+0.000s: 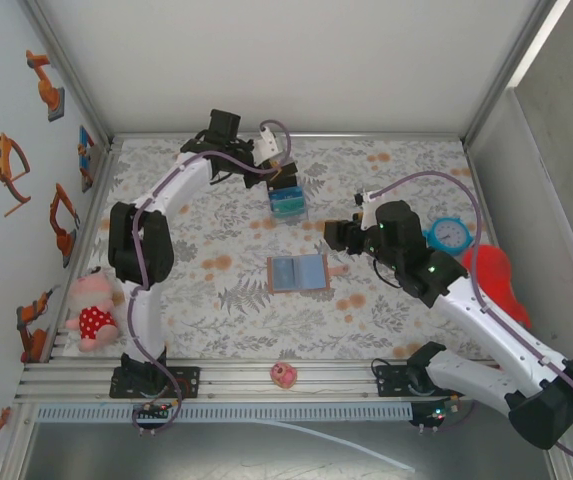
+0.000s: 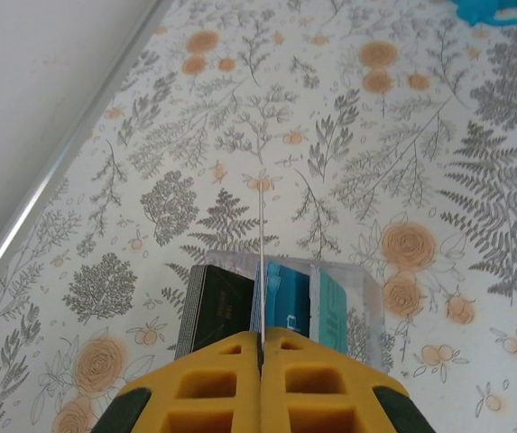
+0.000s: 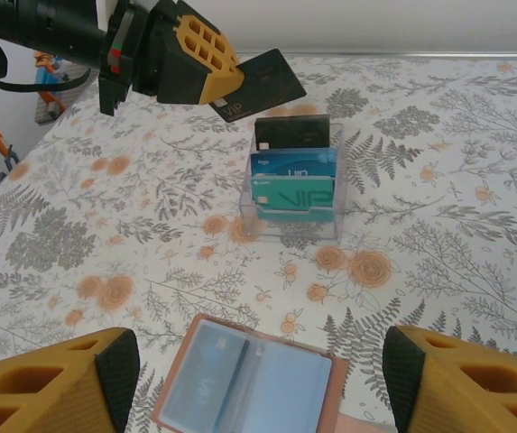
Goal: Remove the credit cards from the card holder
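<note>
Pinching 1 dark card [image 3: 263,86], the left gripper [image 3: 215,83] is hovering over 1 clear stand [image 3: 294,225] of 3 cards, at 12 o'clock from the open card holder [image 1: 298,272]; the right gripper [image 1: 338,236] is hanging open at the holder's 2 o'clock; pale plastic sleeves [image 3: 206,379] are sitting inside.

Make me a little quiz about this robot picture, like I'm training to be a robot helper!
1. True or false: the left gripper is pinching a black card.
2. In the clear box, what colour is the card nearest the card holder? A) red B) teal C) yellow
3. Fill in: the card holder lies ____ on the table (open or folded).

Key: 1 true; 2 B; 3 open.
</note>
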